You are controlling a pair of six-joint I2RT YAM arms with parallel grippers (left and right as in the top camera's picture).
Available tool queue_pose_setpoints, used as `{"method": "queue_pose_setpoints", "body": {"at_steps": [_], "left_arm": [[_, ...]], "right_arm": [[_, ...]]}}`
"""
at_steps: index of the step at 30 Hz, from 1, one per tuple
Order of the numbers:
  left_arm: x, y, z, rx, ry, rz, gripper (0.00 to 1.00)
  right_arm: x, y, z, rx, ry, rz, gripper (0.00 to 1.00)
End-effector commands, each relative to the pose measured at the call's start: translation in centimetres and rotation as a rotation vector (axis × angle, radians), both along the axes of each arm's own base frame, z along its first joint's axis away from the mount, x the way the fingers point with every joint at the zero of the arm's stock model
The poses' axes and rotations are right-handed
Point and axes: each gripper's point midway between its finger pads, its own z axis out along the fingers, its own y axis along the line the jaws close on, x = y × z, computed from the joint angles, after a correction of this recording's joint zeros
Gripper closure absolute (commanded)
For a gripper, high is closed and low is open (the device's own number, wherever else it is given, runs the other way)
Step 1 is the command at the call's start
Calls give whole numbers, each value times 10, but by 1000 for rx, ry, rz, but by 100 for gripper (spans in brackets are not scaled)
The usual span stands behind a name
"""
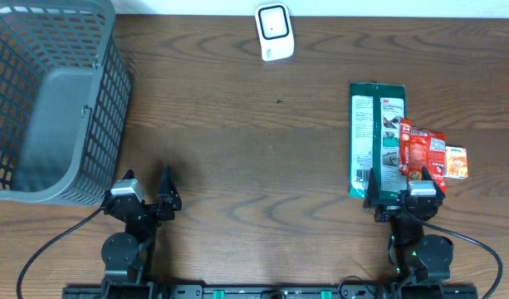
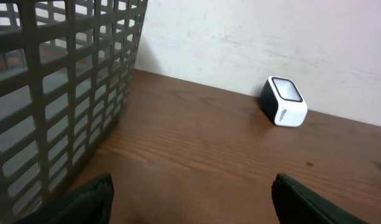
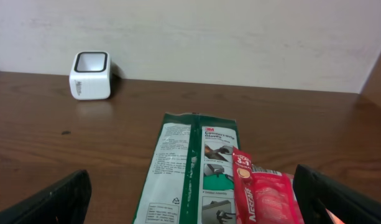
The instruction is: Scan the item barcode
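Two claws: left gripper (image 1: 146, 177), right gripper (image 1: 401, 184), both spread wide, holding nothing.
Basket (image 1: 113, 108): 10 o'clock, left edge.
Scanner (image 1: 273, 31): 12 o'clock, far edge.
Packets (image 1: 374, 133): 3 o'clock.
Table (image 1: 254, 166): open wood centrally.

Dark wood desk (image 1: 254, 166), visible grain, smooth with a faint sheen. Upper left, the basket (image 1: 113, 116) is matt grey plastic lattice. The scanner (image 1: 273, 31) is smooth white plastic, glossy-faced. At right, green packet (image 1: 374, 137) and red packet (image 1: 420, 154) are shiny printed film.

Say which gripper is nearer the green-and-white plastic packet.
Right. The right gripper sits at the green-and-white plastic packet; the left gripper is far off, by the grey mesh basket.
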Motion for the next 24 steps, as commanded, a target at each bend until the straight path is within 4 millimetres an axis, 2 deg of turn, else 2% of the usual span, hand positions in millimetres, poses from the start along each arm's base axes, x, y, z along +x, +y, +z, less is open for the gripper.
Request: {"method": "queue_pose_setpoints", "body": {"at_steps": [1, 24], "left_arm": [[-1, 2, -17, 17, 54, 11, 18], [-1, -5, -17, 17, 54, -19, 18]], "right_arm": [[0, -5, 0, 12, -1, -24, 1], [0, -5, 0, 12, -1, -24, 1]]}}
